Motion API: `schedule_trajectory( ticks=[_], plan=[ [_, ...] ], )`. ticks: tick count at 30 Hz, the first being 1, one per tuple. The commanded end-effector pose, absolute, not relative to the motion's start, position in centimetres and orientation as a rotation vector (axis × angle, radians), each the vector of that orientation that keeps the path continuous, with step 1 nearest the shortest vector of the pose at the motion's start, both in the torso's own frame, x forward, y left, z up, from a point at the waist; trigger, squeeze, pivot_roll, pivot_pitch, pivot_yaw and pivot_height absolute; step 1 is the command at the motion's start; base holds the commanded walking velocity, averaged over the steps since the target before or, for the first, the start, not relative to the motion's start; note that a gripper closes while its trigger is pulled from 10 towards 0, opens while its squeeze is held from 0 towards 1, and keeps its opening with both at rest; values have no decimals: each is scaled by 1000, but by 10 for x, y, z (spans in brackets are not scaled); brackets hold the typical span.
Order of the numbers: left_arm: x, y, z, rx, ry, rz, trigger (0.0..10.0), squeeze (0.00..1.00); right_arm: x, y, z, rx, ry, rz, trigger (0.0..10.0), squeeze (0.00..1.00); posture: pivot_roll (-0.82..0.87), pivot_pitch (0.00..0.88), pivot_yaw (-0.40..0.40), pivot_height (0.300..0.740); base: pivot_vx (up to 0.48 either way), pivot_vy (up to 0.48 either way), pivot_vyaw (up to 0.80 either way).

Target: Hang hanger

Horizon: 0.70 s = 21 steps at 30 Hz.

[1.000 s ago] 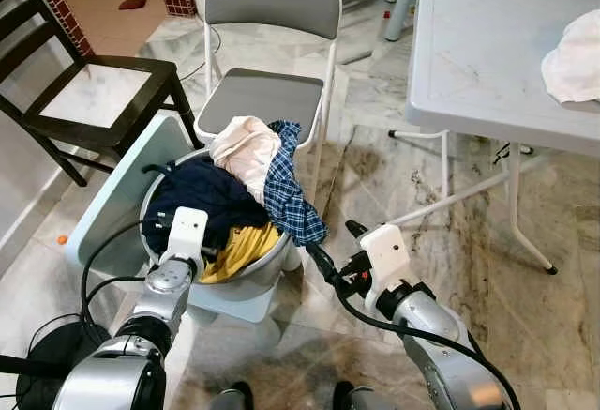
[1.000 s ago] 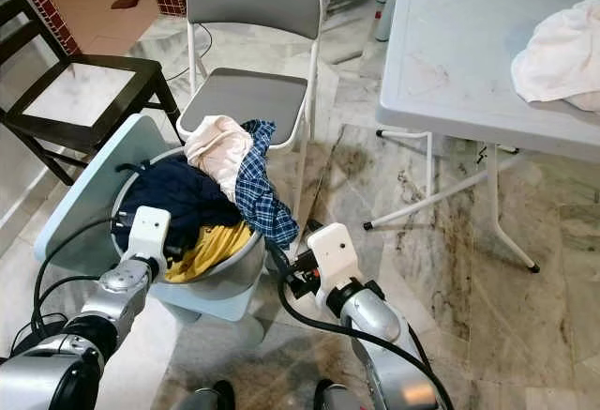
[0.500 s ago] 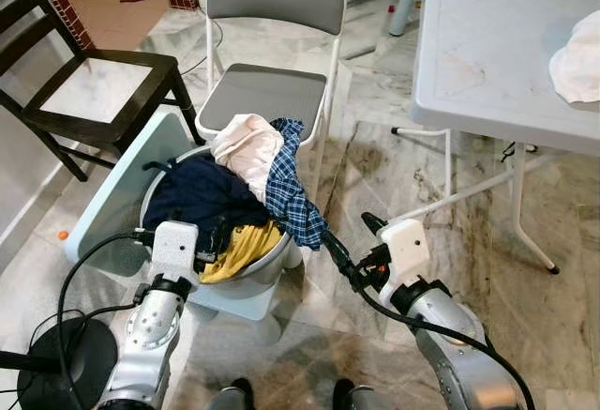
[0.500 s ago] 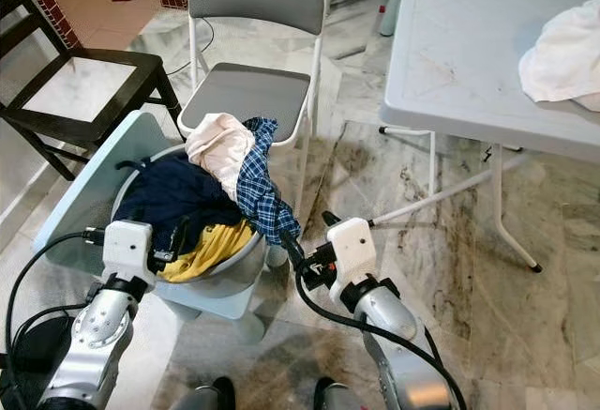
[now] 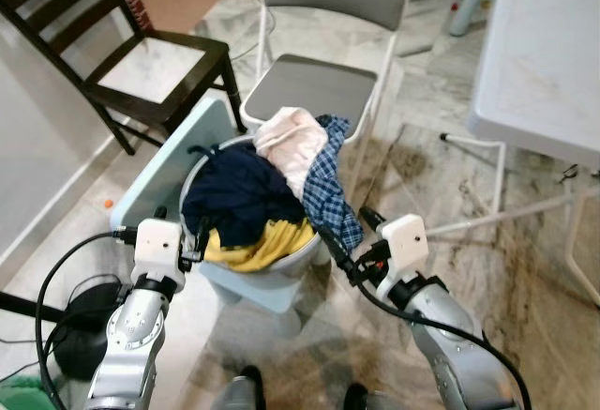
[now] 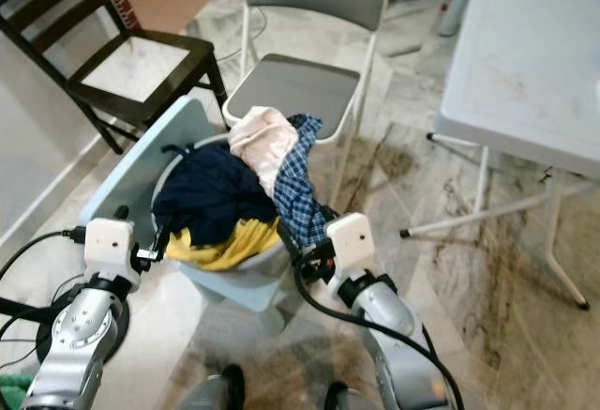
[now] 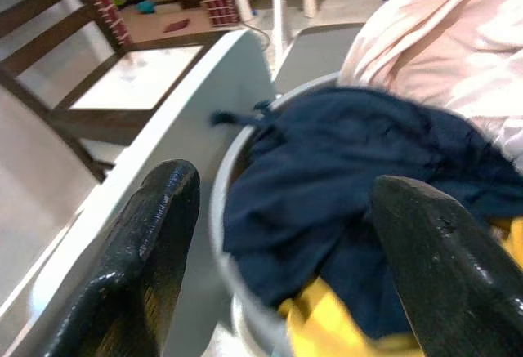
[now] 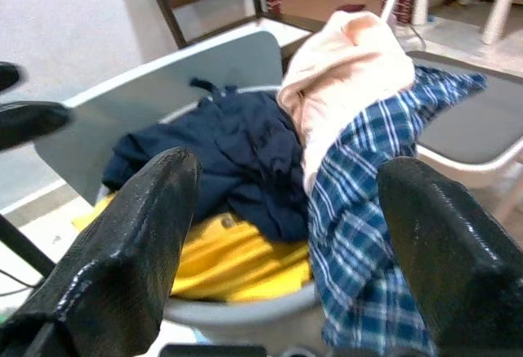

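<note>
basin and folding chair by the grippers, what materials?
Basin: looks like metal, dull silver-grey with a thin rolled rim, though grey plastic is possible. Folding chair: white-painted tube frame, likely steel; grey matte seat and back, probably vinyl-padded. Both grippers, left and right, are open beside the basin.

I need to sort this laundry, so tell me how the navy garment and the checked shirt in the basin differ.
The navy garment is plain dark blue; the checked shirt is a blue and white plaid. The navy garment lies bunched inside the basin, on the side toward the left gripper, while the checked shirt drapes over the rim near the right gripper. Both are crumpled and both touch the pale pink garment.
</note>
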State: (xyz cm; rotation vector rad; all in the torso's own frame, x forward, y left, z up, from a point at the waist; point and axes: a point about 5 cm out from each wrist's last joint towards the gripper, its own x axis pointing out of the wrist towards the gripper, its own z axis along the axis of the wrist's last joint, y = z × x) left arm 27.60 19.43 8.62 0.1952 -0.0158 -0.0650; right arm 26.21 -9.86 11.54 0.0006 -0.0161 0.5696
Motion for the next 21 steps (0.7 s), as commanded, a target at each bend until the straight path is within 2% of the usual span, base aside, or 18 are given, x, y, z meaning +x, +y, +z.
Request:
schedule_trajectory(
  ticks=[1, 11, 16, 21],
  plan=[
    [275, 188, 86, 187, -12, -87, 10000, 0, 259, -102, 113, 4, -13, 559, 10000, 0, 53, 237, 31, 740, 375, 0, 0],
    [277, 182, 85, 166, 8, -89, 10000, 0, 260, -101, 115, 7, -16, 566, 10000, 0, 52, 237, 23, 740, 366, 0, 0],
    [276, 179, 83, 158, 13, -82, 10000, 0, 259, -100, 114, -7, -19, 586, 10000, 0, 54, 235, 21, 740, 0, 0, 0],
    [275, 178, 80, 157, 27, -79, 10000, 0, 258, -97, 113, -10, -14, 600, 10000, 0, 56, 235, 19, 740, 0, 0, 526]
  ],
)
